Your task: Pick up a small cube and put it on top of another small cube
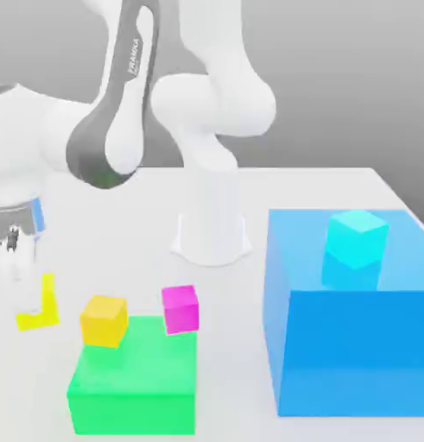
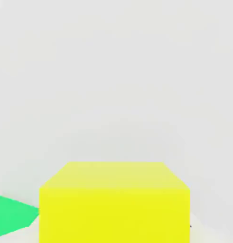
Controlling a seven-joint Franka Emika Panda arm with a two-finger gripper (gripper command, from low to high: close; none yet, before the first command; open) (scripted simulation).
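Observation:
The small cube (image 1: 47,298), bright lemon yellow, rests on the white table at the exterior view's far left. My gripper (image 1: 27,289) reaches down over it, and a pale finger covers much of the cube, so only an L-shaped part shows. In the hand view the small cube (image 2: 113,204) looms close and square-on between the jaws. The gripper is shut on it, and the cube still sits at table level.
An amber-orange cube (image 1: 104,319) sits on a corner of the green block (image 1: 133,384), with a magenta cube (image 1: 180,309) beside it. A cyan cube (image 1: 355,242) tops the large blue block (image 1: 349,345). The arm's white base (image 1: 211,224) stands mid-table. The green block (image 2: 11,216) edges into the hand view.

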